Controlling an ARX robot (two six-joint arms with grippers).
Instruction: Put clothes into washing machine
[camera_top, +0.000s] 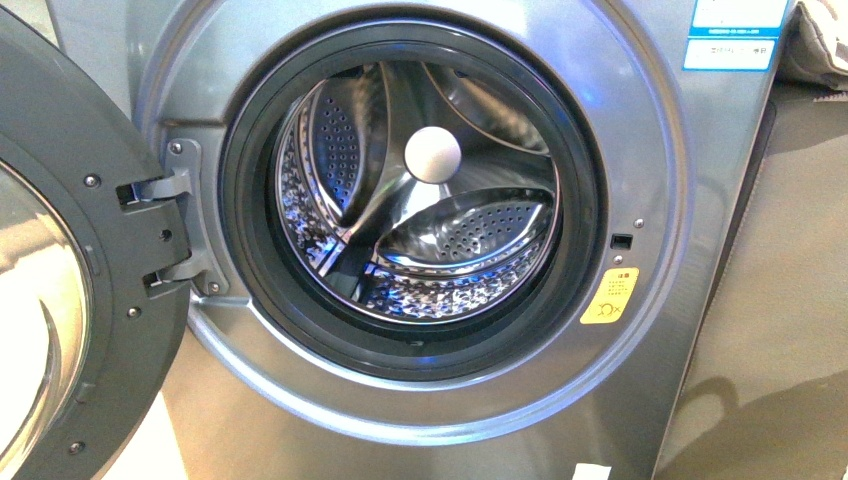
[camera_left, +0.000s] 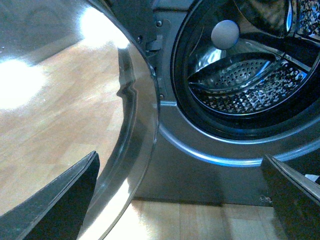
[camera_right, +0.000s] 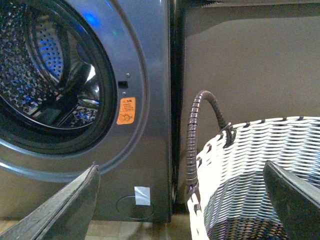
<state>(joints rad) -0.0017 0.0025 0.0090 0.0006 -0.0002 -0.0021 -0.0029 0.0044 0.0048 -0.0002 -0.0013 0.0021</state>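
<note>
The silver-grey washing machine (camera_top: 660, 150) fills the front view, its door (camera_top: 60, 250) swung open to the left. The perforated steel drum (camera_top: 420, 200) is bare, with a pale round hub at the back. The dark garment is partly in view in the basket. My left gripper (camera_left: 180, 200) is open and empty, low in front of the machine (camera_left: 210, 170) beside the open door (camera_left: 135, 125). My right gripper (camera_right: 182, 200) is open and empty, low by the machine's right front corner (camera_right: 145, 100), facing the wicker basket (camera_right: 260, 165). Neither arm shows in the front view.
A white-and-dark woven basket with a dark looped handle (camera_right: 192, 135) stands right of the machine against a brown wall (camera_right: 250, 60). A yellow sticker (camera_top: 609, 296) and blue-white label (camera_top: 735, 30) mark the machine front. Pale fabric (camera_top: 815, 40) lies at the top right. Wooden floor (camera_left: 190, 220) runs below.
</note>
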